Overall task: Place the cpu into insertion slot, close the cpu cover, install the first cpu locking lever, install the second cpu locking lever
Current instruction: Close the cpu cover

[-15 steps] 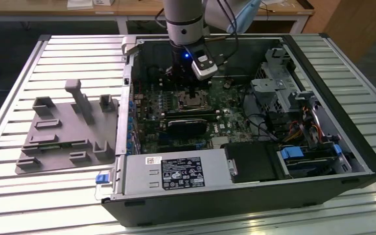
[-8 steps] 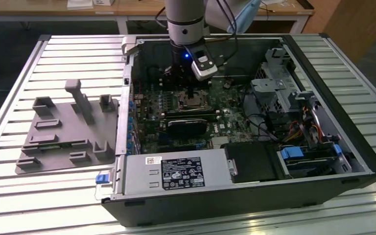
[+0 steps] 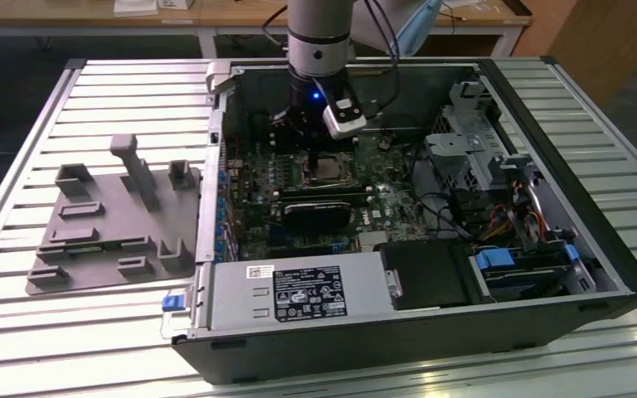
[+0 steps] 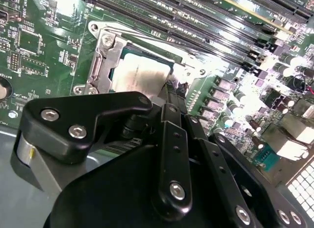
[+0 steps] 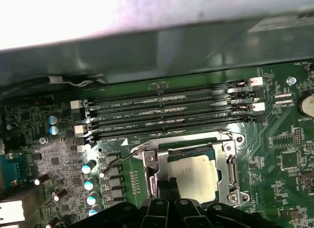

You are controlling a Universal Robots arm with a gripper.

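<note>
One cpu (image 5: 195,175) lies in the slot (image 5: 190,152), framed by one cover (image 5: 231,170), in both wrist views; claw (image 5: 165,180) pinched narrow at the cover's edge. Exterior view adds the case (image 3: 590,249) on the counter (image 3: 75,332).

Cpu (image 5: 196,176) lies flat inside silvery cpu cover (image 5: 229,166) on green circuit board (image 5: 272,122), gripper (image 5: 166,187) at its edge, thin wire lever (image 5: 117,161) splayed outward, four memory slots (image 5: 167,110) alongside.
</note>
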